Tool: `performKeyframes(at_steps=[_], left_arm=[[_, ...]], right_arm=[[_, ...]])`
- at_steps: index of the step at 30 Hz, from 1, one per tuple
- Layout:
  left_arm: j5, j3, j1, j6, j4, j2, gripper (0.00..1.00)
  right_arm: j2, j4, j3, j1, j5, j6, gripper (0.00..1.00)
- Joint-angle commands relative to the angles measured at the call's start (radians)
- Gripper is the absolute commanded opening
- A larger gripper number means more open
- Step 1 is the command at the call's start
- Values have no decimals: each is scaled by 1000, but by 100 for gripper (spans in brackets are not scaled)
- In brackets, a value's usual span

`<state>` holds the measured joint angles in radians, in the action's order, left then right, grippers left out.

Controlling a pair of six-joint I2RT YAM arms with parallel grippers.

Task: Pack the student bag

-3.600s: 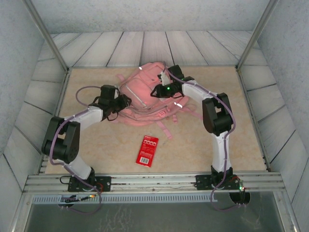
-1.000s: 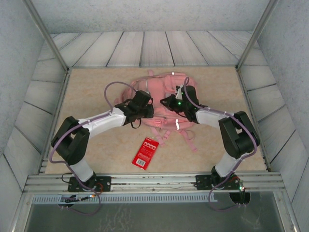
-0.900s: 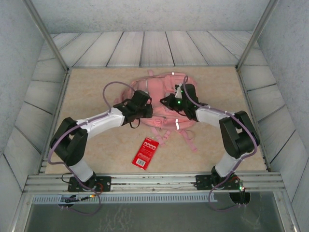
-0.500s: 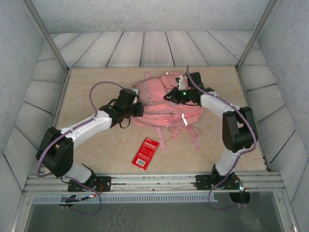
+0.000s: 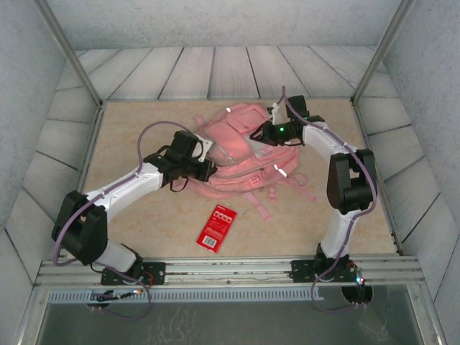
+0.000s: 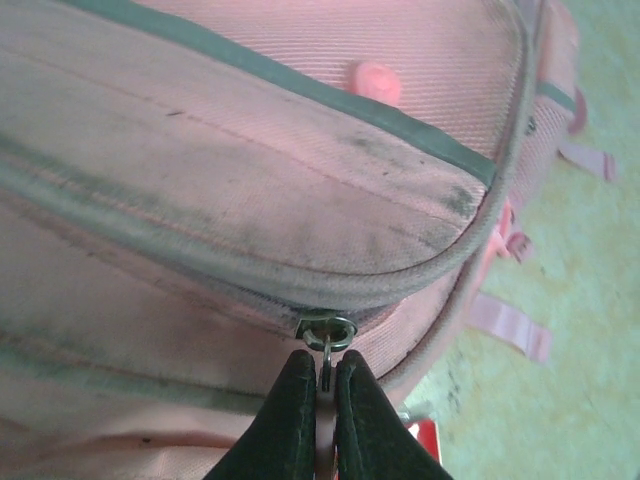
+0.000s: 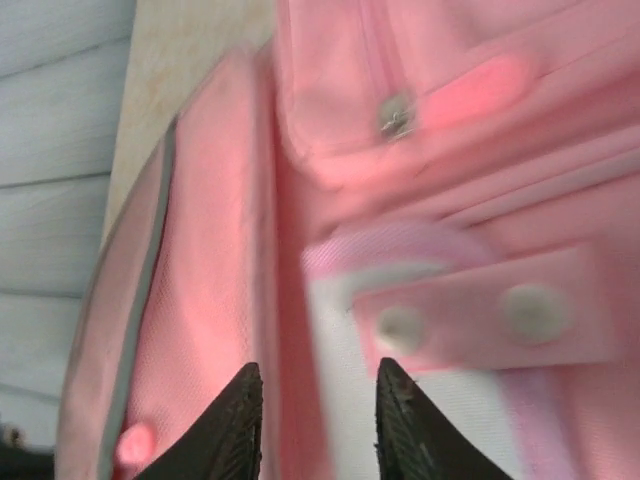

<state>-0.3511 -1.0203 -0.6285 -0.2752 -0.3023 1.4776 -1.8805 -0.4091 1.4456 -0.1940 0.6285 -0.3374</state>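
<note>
**ITEM:** student bag [image 5: 233,144]. Pink fabric, largest obj. in view.

**LOCATION:** upper centre of top view, on worktop [image 5: 144,122], between both arms.

**CHANGE vs. approx. 1 s ago:**
- Bag has turned slightly. Straps [image 5: 291,188] now trail to lower right.
- Right tool [image 7: 318,370] was clamped and now has its fingers parted. Nothing is between them, only bag fabric beyond, so it reads as having let go.
- Left tool [image 6: 322,358] has closed down and is pinched tight on the zip pull [image 6: 326,335].
- Red pack [image 5: 218,225], lower centre, has not moved and is apart from the bag.

**MEANING (judgement):** repositioning looks done. Next step is prob. drawing the zip open w/ the left tool. Nothing is packed yet, so the task is at an early stage.

**CONDITION:**
- Woven pink cloth w/ grey piping along seams.
- Grey soiling across the panel in left wrist view.
- Zip appears closed at the pull.
- Small white reflective strips visible from above.
- Right wrist view, blurred: tab w/ two round studs, white patch beneath.
</note>
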Motion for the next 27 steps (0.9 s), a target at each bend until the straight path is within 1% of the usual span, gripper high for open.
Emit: performKeyframes(at_steps=[1,4,6,11,16,20,25,27], left_arm=[[-104,-33,-20,50,-44,-26,0],[-119,-62,-25,54,-47,-5,0],[-141,-84,-31,59,-41,14,0],[-213,-174,-61,82,-11,103,0],[-267,-301,-106,112,-12,247,0],[-282,-378,-148,125,-12,323,0],[-272,-411,-183,127,-8,361,0],[-263,-417,-187,122,-12,368,0]], right_arm=[[88,-10,-11,15,-94,-6,43],[189,-41,-83,13,-118,-17,52],[262,-27,-161,10,-116,-55,55],[429,42,-370,-39,-105,-194,57],[545,163,-527,-59,-111,-369,57],[562,213,-568,-59,-132,-446,58],[539,209,-577,-61,-130,-504,59],[543,210,-608,-61,-141,-541,59]])
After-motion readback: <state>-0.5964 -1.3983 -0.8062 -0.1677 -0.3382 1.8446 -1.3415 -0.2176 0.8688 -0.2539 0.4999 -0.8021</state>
